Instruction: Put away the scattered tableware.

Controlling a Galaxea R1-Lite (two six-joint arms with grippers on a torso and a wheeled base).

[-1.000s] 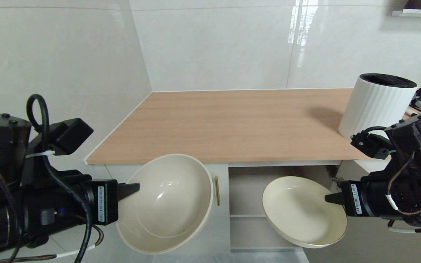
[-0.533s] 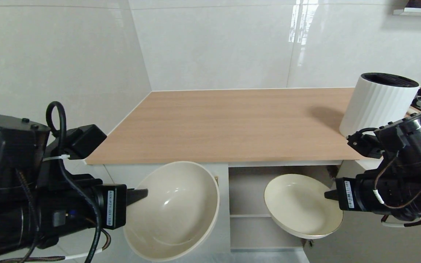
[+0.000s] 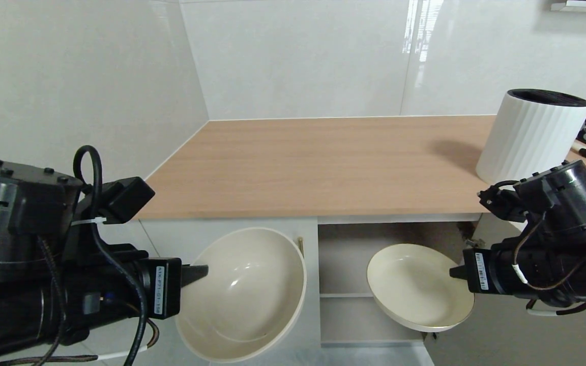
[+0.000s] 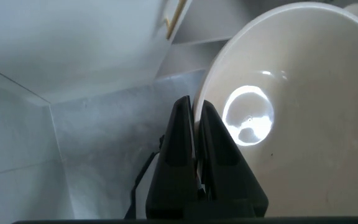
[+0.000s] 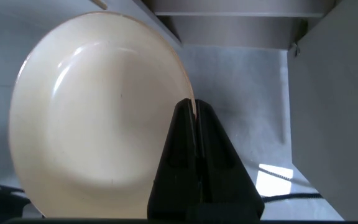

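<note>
Bowl [image 3: 244,295] and plate [image 3: 417,284] each hang by the rim, low in front of the counter [image 3: 323,168] — the left jaws are clamped on the bowl's near edge, the right jaws on the plate's — probably so each can slide edge-first into the open cupboard [image 3: 341,259] just beyond the right jaws. Ahead of the left jaws a closed door [image 3: 181,236] with a slim handle [image 3: 301,248] blocks the bowl's straight path, and a ribbed white container [image 3: 532,137] stands above the right jaws.

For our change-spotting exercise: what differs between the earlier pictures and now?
The left hand carried the bowl slightly rightward and lower, toward the open cabinet; the view itself also shifted. The right hand keeps gripping the plate; the canister stayed.
</note>
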